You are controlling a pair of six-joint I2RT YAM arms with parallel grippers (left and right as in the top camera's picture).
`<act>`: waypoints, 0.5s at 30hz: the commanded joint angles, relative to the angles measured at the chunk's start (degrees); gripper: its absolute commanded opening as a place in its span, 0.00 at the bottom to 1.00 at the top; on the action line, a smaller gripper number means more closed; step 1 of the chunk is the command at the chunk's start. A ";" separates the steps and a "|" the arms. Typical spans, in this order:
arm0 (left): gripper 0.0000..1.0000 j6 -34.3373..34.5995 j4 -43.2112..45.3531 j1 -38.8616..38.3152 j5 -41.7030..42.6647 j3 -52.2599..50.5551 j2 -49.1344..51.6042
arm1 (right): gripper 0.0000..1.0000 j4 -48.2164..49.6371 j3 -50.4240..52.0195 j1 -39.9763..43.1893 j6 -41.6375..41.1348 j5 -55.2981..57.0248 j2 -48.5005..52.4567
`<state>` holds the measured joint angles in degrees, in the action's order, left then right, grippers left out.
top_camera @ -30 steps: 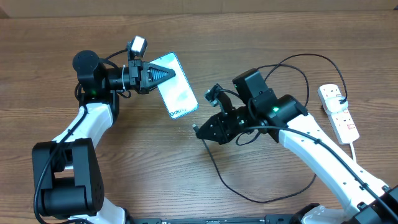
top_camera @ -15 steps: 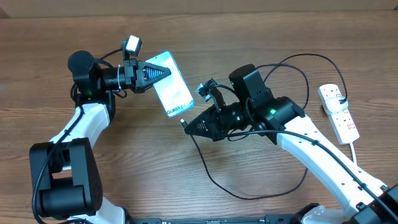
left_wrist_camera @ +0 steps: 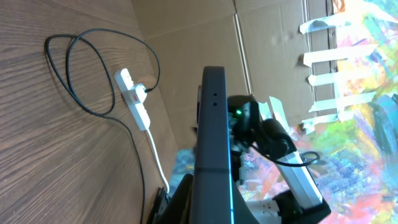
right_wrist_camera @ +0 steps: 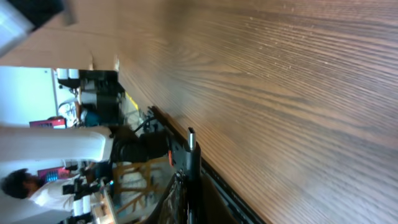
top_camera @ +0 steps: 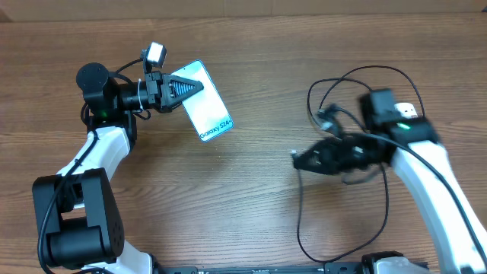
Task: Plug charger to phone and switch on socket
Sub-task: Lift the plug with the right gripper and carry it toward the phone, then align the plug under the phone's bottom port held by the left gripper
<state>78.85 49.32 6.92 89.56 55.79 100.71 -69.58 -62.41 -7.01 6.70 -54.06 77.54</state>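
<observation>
Phone [top_camera: 205, 106], charger [right_wrist_camera: 191, 140] and socket [left_wrist_camera: 134, 99] number one each; left pincer [top_camera: 196, 87] clamps phone, right pincer [top_camera: 300, 160] pinches charger.

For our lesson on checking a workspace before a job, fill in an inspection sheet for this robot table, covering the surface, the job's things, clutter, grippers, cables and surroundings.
Surface: brown wood-grain table.
Job's things: phone is lit, screen up; charger tip is not in the phone; socket lies at the table's right side, largely hidden by the right arm in the overhead view.
Clutter: nothing seen.
Grippers: left gripper is shut on the phone; right gripper is shut on the charger tip, blurred and well apart from the phone.
Cables: black charger cable lies in loose loops; white socket cord trails off.
Surroundings: cardboard wall, colourful backdrop.
</observation>
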 commanded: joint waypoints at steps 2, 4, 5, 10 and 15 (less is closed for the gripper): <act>0.04 -2.12 0.48 0.15 0.98 1.38 0.28 | 0.04 0.44 5.51 5.14 11.78 -9.31 -13.16; 0.04 -2.05 0.46 0.13 0.98 1.38 0.28 | 0.04 7.19 11.02 5.90 10.40 -13.60 -17.75; 0.04 -1.86 0.46 0.11 0.98 1.38 0.28 | 0.04 12.72 14.38 5.92 6.91 -15.50 -19.82; 0.04 -1.07 0.46 -1.01 0.98 1.38 0.28 | 0.04 47.50 27.67 4.02 -22.08 -16.55 -22.43; 0.04 -1.11 0.48 -2.56 0.98 1.38 0.28 | 0.04 70.95 31.34 -3.37 -37.31 -13.70 -19.93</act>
<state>78.00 49.32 5.54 89.56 55.79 100.71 -3.42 -31.42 -6.39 -16.14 -68.05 57.08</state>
